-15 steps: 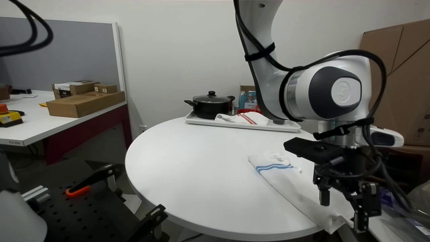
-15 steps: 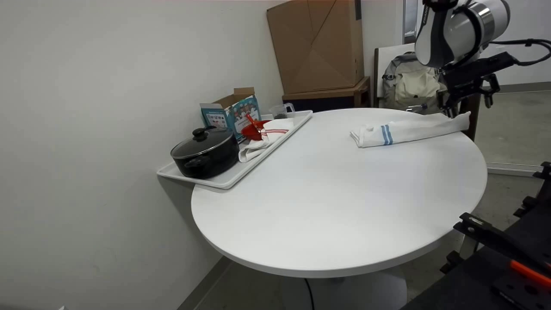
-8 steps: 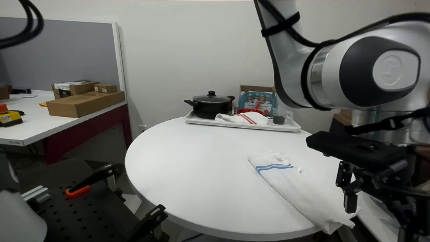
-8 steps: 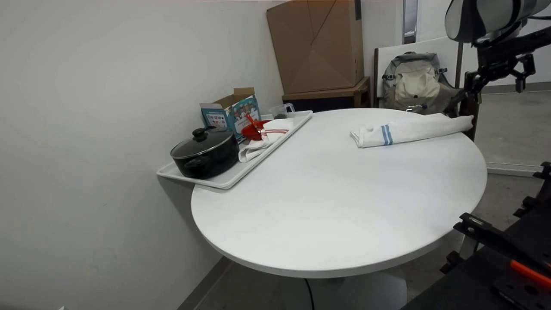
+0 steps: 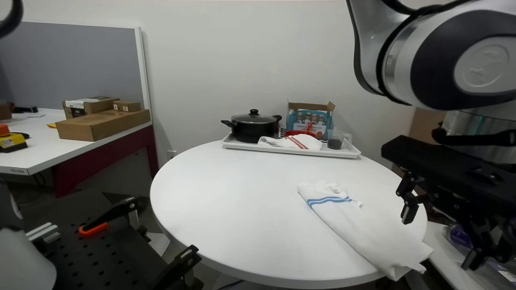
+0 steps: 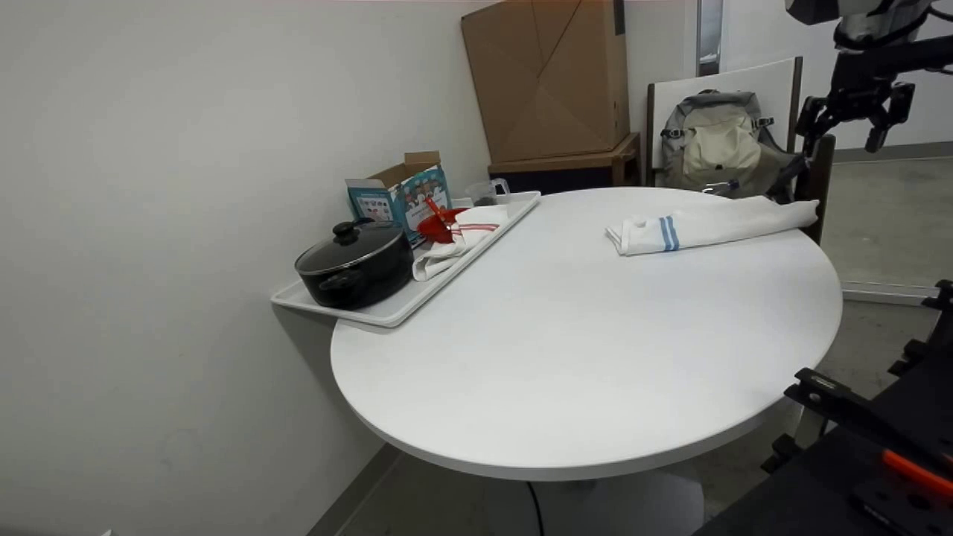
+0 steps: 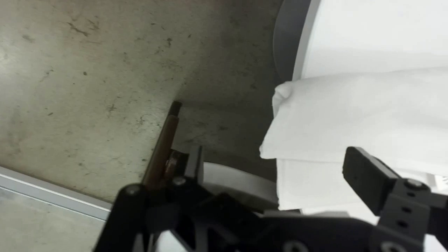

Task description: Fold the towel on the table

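Note:
The white towel with blue stripes (image 5: 354, 225) lies folded into a long strip on the round white table (image 5: 234, 209). It also shows in an exterior view (image 6: 715, 227), with its striped end toward the table's middle. Its plain end reaches past the table edge, and in the wrist view the towel (image 7: 350, 119) shows uneven layers there. My gripper (image 5: 440, 237) is open, with nothing between its fingers. It hovers above and beyond the towel's plain end, apart from it, as an exterior view (image 6: 841, 144) also shows. In the wrist view the open fingers (image 7: 274, 157) stand wide apart.
A white tray (image 5: 242, 146) at the table's back holds a black pot (image 5: 254, 125), a red-striped cloth (image 5: 300, 141), a red item, a box (image 5: 310, 119) and a clear cup (image 5: 335, 141). A chair with a backpack (image 6: 715, 141) stands beyond the towel's end.
My open gripper has moved up and away from the towel, out past the table edge. The towel's plain end has shifted slightly outward; its striped end stays put.

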